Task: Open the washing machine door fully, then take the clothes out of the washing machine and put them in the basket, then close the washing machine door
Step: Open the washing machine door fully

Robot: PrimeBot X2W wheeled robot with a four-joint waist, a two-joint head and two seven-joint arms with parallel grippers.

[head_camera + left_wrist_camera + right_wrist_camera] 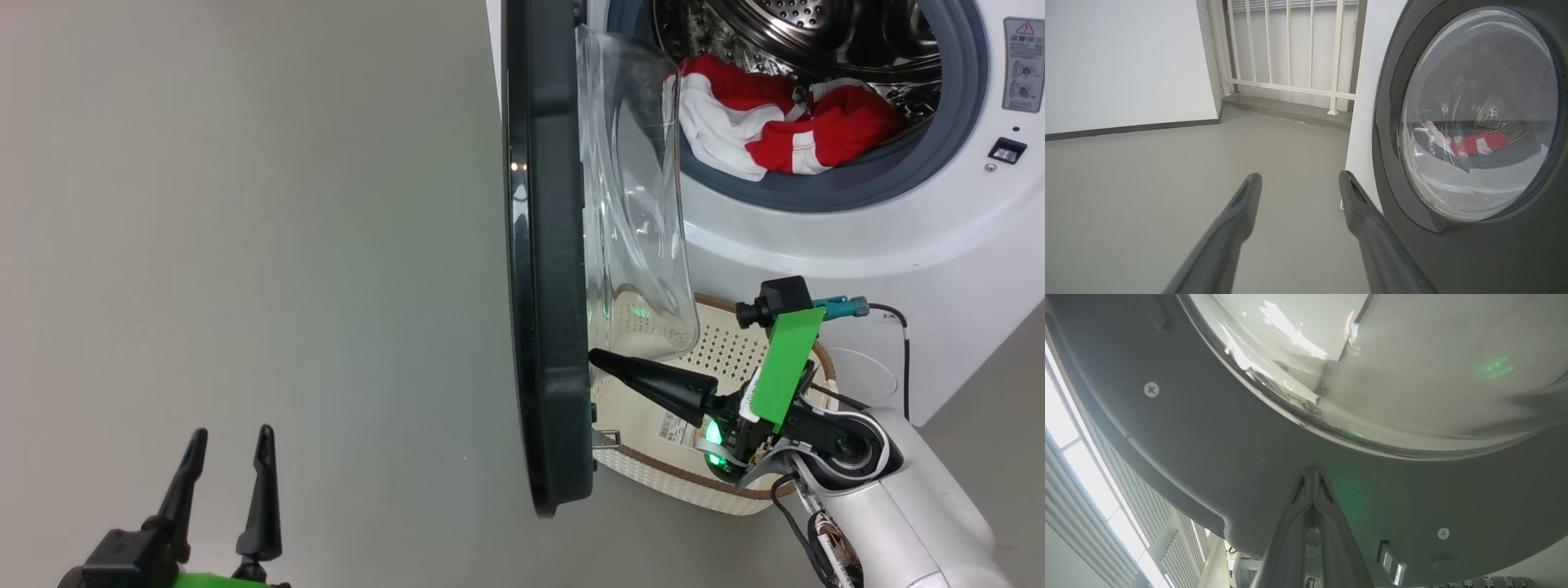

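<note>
The washing machine door [543, 269] stands swung out, edge-on in the head view, its glass bowl [641, 204] bulging toward the washing machine [824, 237]. Red and white clothes [775, 122] lie in the steel drum. My right gripper [596, 357] is shut, its tip against the door's dark grey inner side [1241, 457] below the glass, holding nothing. The cream basket [653, 457] sits on the floor under the door and my right arm. At the lower left, my left gripper [230, 445] is open and empty, left of the door's black outer rim [1453, 253].
Grey floor [245, 245] spreads to the left of the door. A white wall [1122, 61] and a white railing [1290, 49] stand beyond the machine's side. A black cable [904, 359] hangs near the machine's lower right front.
</note>
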